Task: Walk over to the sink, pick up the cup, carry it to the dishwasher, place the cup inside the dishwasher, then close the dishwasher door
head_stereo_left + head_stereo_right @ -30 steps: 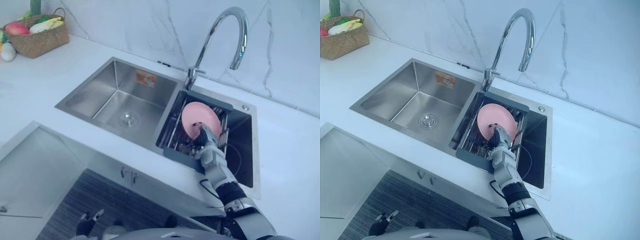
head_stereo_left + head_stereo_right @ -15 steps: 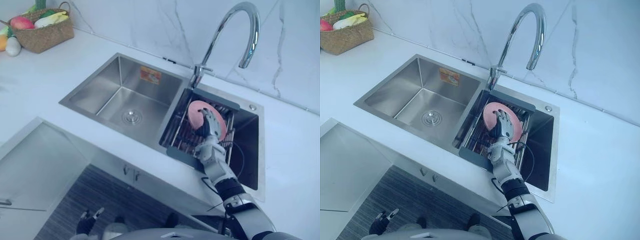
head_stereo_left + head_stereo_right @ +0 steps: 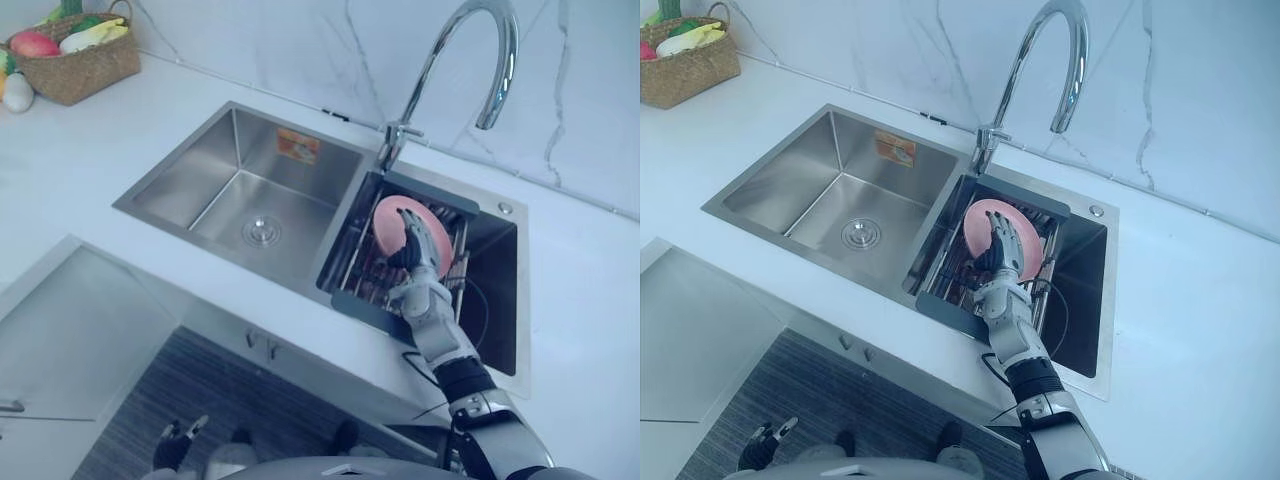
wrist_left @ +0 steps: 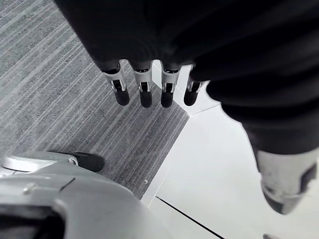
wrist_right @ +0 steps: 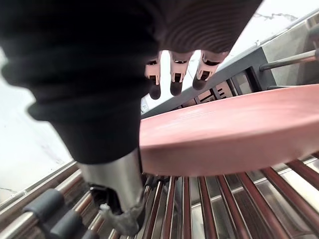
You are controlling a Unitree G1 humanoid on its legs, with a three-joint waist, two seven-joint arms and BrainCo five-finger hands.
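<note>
No cup shows; a pink plate (image 3: 392, 218) stands on edge in a dark dish rack (image 3: 352, 268) in the sink's right basin. My right hand (image 3: 421, 258) reaches into the rack, its fingers spread straight over the plate's face. In the right wrist view the plate's rim (image 5: 224, 130) runs between the fingers (image 5: 173, 75) and the thumb, with the rack's bars beneath. The fingers are not curled round the plate. My left hand (image 4: 144, 90) hangs over the grey striped floor with straight fingers and holds nothing.
The steel left basin (image 3: 250, 190) has a drain and an orange sticker. A tall curved faucet (image 3: 480, 60) rises behind the rack. A wicker basket (image 3: 75, 62) of produce sits at the counter's far left. A pale flat panel (image 3: 70, 340) juts out low on the left.
My right hand has risen from the plate's lower edge and now lies spread over its face. The camera has shifted a little.
</note>
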